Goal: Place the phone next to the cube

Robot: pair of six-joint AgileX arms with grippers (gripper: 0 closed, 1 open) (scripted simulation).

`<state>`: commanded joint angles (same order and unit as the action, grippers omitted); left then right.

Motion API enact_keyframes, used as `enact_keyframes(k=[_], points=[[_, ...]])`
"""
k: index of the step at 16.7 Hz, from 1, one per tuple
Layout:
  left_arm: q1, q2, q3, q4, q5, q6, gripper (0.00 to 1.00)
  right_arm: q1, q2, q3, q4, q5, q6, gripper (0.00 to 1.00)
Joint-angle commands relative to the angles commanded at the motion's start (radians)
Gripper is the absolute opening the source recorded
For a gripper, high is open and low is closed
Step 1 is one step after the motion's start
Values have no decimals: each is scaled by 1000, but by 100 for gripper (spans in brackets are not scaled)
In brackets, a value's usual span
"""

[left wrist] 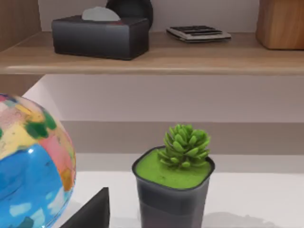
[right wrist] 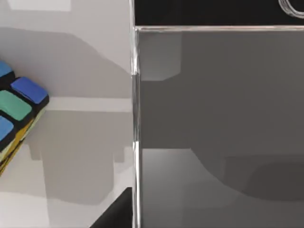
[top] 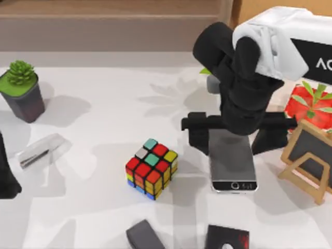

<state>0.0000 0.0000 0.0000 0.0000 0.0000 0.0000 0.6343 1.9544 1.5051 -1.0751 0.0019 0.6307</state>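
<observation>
R arm is reached down from the table's upper right, right gripper [top: 231, 136] closed on the sides of the phone [top: 233, 162], which is held above the table near the cube [top: 151, 168], to its right. Chalkboard easel [top: 306, 158] is stood just right. Left gripper [top: 6, 176] is parked at left edge; its state can't be told.

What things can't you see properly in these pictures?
- The far end of the phone: in the top view the right arm covers it.
- The right pincer over the phone: the arm hides part of it.
- The cube: in the right wrist view the edge cuts it off.
- The dark slab and black square: the top view's bottom edge cuts them.
</observation>
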Motion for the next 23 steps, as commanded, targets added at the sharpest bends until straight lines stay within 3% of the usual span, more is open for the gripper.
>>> enact_keyframes(k=[23], points=[[0, 0, 0, 0, 0, 0, 100, -20, 72, -128, 161, 5, 1, 0]])
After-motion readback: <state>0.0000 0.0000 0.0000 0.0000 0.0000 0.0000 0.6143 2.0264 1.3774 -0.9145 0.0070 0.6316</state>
